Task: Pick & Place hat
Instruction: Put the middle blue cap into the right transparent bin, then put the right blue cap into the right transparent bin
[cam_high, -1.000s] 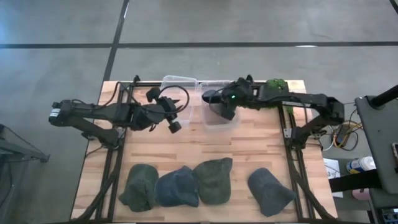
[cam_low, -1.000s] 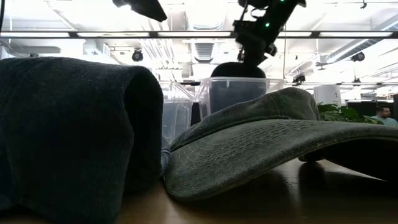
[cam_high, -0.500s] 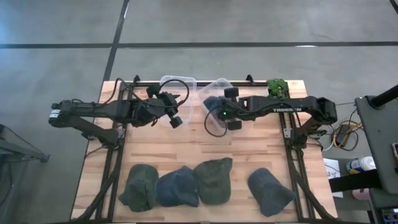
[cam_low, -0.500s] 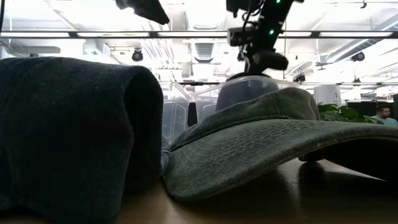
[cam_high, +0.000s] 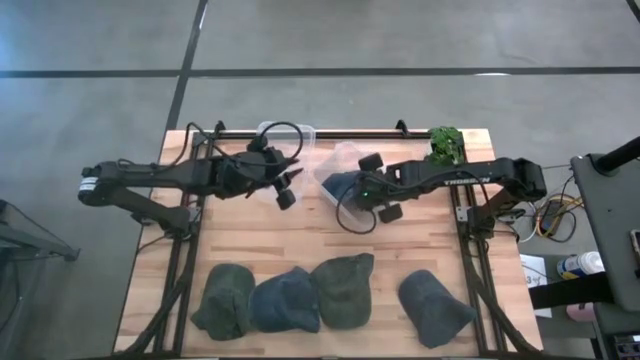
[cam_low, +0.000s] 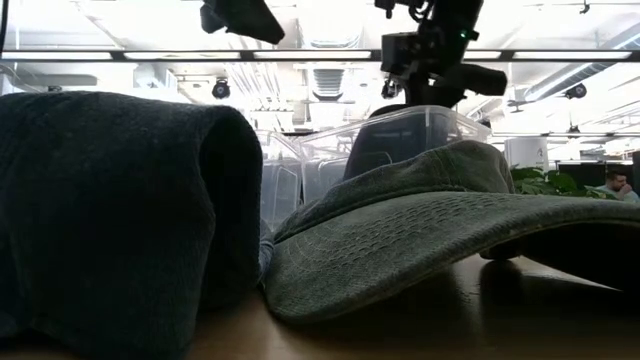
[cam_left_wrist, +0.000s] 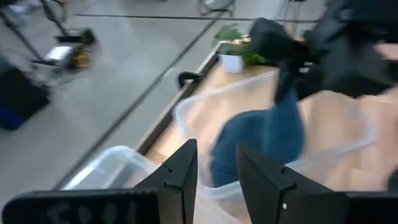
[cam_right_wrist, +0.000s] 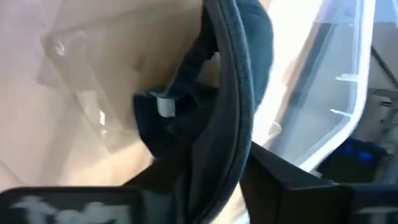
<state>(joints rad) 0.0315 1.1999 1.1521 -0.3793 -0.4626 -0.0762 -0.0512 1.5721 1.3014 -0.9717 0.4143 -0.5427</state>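
The right pincer (cam_high: 352, 190) was letting go of a blue hat (cam_high: 340, 186) inside a tilted clear bin (cam_high: 338, 160) near the back middle of the desk (cam_high: 300, 230); its fingers (cam_right_wrist: 280, 180) were opening around the dark brim. The left pincer (cam_high: 285, 190) hovered just beside a second clear bin (cam_high: 285, 132), jaws slightly parted and empty. Four more hats (cam_high: 340, 290) lay in a row along the front edge

Dark blue hat (cam_high: 342, 186), clear plastic bin (cam_high: 337, 160), pale wood table (cam_high: 300, 235)
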